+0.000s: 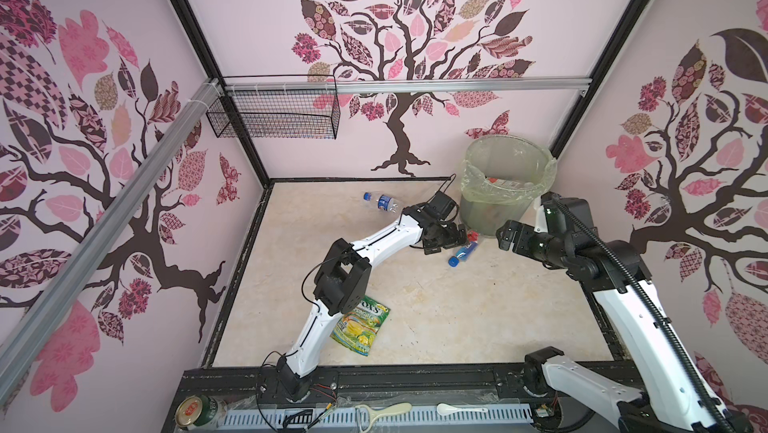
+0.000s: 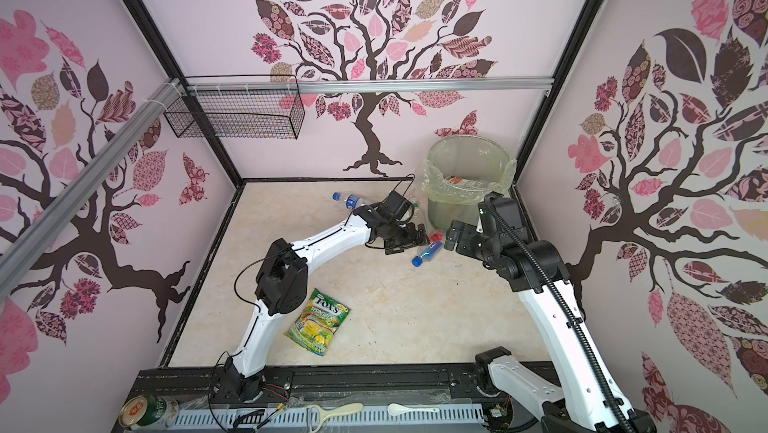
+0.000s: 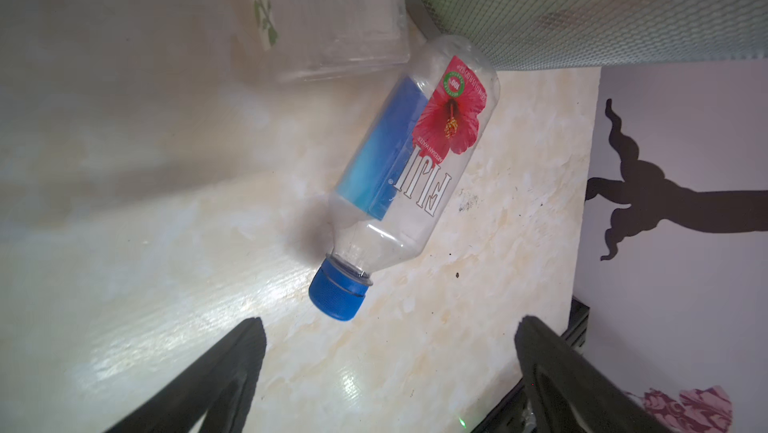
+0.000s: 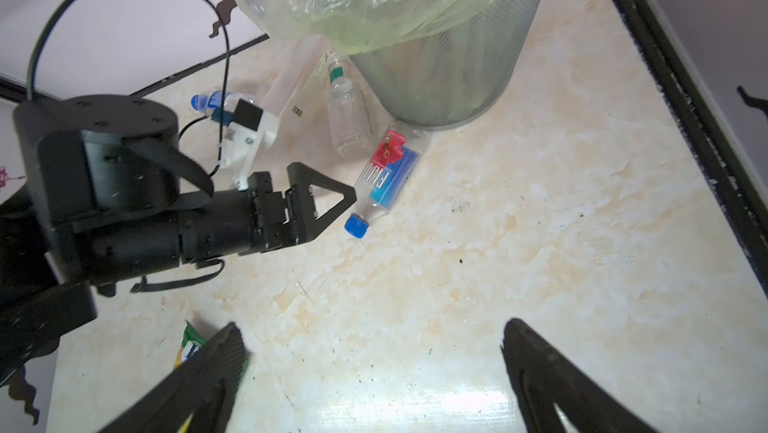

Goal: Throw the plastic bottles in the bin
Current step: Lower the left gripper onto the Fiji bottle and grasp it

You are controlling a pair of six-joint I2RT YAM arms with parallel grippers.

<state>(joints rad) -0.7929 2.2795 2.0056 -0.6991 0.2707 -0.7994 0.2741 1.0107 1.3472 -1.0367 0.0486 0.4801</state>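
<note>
Nearest thing is the candy bag (image 1: 360, 325), flat on the table just right of the left arm (image 1: 316, 327). That arm climbs from the near edge to a high elbow, then its forearm reaches far and right. The left gripper (image 1: 449, 242) sits low with its jaws spread wide and empty, one finger tip just beside the neck of the Fiji bottle (image 1: 464, 252); can't tell if it touches. The bottle lies on its side, blue cap pointing near, base at the foot of the bin (image 1: 482, 210).

The right arm (image 1: 623, 318) bends in from the near right. The right gripper (image 1: 508, 237) is wide open too, holding nothing, just right of the bottle.

The bin stands in the far right corner with bottles inside. A green-capped bottle (image 4: 347, 119) lies by its foot, and a blue-capped bottle (image 1: 382, 201) lies further left.
</note>
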